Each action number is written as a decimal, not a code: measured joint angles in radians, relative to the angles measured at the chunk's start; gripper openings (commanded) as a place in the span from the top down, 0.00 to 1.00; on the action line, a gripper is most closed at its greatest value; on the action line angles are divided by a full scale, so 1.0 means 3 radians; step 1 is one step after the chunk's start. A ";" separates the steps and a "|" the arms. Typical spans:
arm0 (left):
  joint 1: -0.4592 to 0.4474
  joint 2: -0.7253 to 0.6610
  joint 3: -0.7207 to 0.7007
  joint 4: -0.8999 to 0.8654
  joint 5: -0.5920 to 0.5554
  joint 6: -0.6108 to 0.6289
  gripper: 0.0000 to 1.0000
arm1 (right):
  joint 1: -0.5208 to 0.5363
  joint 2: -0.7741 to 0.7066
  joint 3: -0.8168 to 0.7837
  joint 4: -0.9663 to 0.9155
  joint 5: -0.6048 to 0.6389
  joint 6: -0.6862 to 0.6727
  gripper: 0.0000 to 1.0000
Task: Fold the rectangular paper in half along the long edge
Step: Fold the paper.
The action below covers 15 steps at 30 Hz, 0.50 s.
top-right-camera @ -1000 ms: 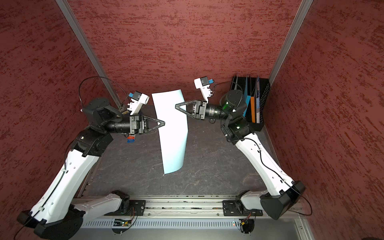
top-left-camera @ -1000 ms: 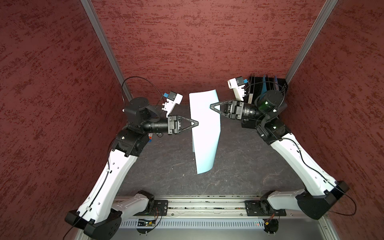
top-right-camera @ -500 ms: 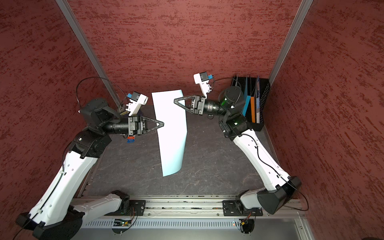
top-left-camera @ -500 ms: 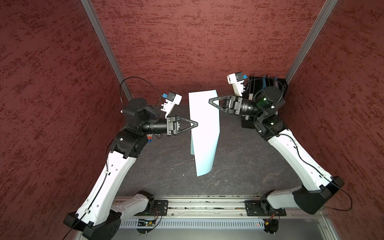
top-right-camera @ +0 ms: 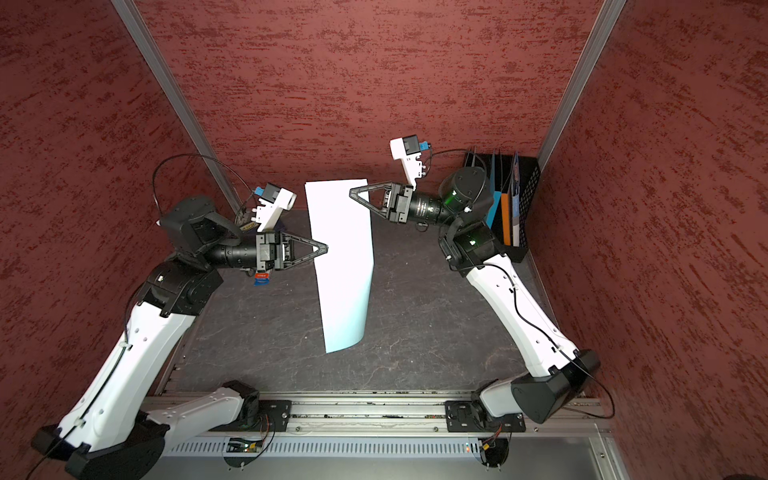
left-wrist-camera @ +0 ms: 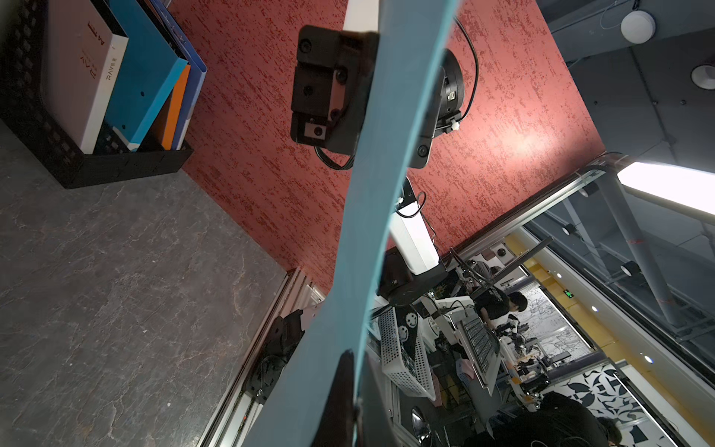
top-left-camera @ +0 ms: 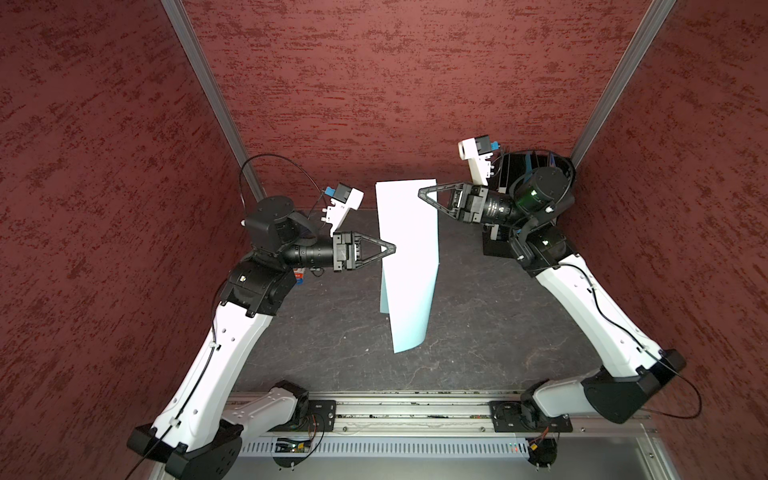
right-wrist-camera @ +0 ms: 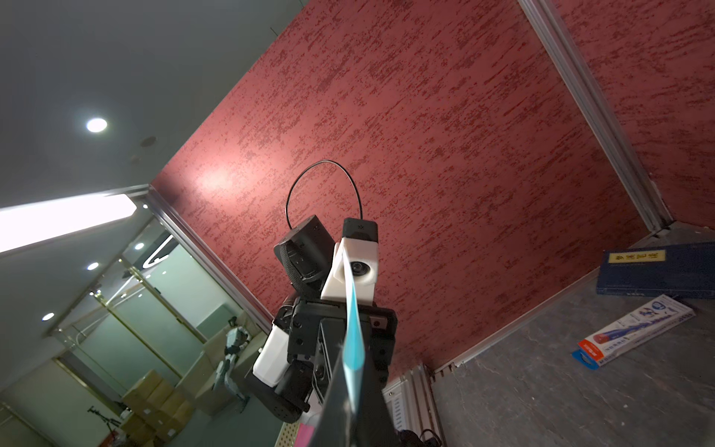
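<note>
So the rectangular paper is hanging upright in the air, out over the dark surface and well apart from the black file rack (the one sitting in the corner with folders standing in it). Both arms are holding it.

The right pincer, the one nearer the file rack, is clamping closed on the sheet's top corner on the rack side. The left pincer is sitting on the side away from the rack. It's pinching closed on that long edge, lower down than the right one.

In the right wrist view the paper is showing edge-on, sticking straight out of the pincer's tip.

The sheet is curving a bit toward its lower end. In a top view a slightly bluer strip is peeking out along the edge away from the rack. So it's probably doubled over into two layers, though I can't really tell for sure from up there.
</note>
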<state>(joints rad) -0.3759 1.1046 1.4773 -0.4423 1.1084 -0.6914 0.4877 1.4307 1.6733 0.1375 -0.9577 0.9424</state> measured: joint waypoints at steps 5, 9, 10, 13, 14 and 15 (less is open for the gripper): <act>0.0000 0.0000 0.0000 -0.0001 0.0004 0.0000 1.00 | -0.0019 0.0032 0.0064 -0.0010 0.0006 -0.0005 0.89; 0.0000 0.0000 0.0000 0.0001 0.0000 0.0000 1.00 | -0.0038 0.0052 0.0114 0.0004 0.0000 0.0014 1.00; 0.0000 0.0000 0.0000 0.0001 -0.0001 0.0000 1.00 | -0.0038 0.0056 0.0118 0.0008 -0.0003 0.0020 1.00; 0.0000 0.0000 0.0000 0.0001 -0.0009 0.0000 1.00 | -0.0039 0.0064 0.0130 0.0004 -0.0006 0.0027 0.82; 0.0000 0.0000 0.0000 0.0001 -0.0008 0.0000 1.00 | -0.0039 0.0065 0.0132 0.0000 -0.0004 0.0038 0.74; 0.0000 0.0000 0.0000 -0.0003 -0.0006 0.0000 1.00 | -0.0041 0.0067 0.0137 0.0001 0.0000 0.0034 0.81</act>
<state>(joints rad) -0.3759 1.1046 1.4773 -0.4431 1.1065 -0.6914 0.4755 1.4509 1.7145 0.1379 -0.9577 0.9527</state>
